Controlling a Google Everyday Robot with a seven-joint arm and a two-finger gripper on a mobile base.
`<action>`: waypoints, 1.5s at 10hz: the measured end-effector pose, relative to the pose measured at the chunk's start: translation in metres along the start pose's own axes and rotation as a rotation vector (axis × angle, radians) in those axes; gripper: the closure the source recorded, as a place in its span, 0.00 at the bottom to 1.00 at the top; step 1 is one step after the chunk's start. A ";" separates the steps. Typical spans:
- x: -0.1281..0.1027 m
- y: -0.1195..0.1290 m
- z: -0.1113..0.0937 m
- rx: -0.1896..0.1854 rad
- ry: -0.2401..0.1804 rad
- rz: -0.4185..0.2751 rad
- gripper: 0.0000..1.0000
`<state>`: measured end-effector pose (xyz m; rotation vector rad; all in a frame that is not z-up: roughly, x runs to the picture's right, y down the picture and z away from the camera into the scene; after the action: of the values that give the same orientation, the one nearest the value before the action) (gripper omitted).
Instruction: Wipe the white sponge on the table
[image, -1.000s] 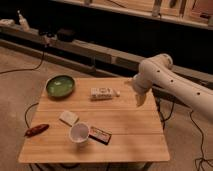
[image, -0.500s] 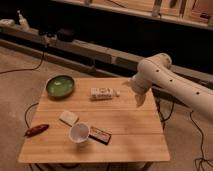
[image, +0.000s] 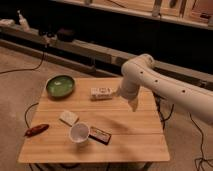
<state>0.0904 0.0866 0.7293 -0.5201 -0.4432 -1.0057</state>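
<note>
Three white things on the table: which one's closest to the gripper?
The long printed bottle, just left of the gripper over the right of the table; the sponge and cup sit farther, front-left.

The gripper (image: 133, 104) hangs over the bench (image: 100, 150). Behind it, a long low ledge (image: 75, 47) runs along a dark wall. To its left, a cable (image: 22, 69) trails over what may be a carpeted floor (image: 15, 100).
</note>
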 end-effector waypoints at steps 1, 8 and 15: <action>-0.010 -0.002 0.002 -0.027 -0.014 -0.076 0.20; -0.007 -0.001 0.003 -0.065 -0.018 -0.180 0.20; 0.051 -0.125 0.025 0.034 -0.040 -0.692 0.20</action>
<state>0.0019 0.0135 0.8040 -0.3567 -0.6983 -1.6483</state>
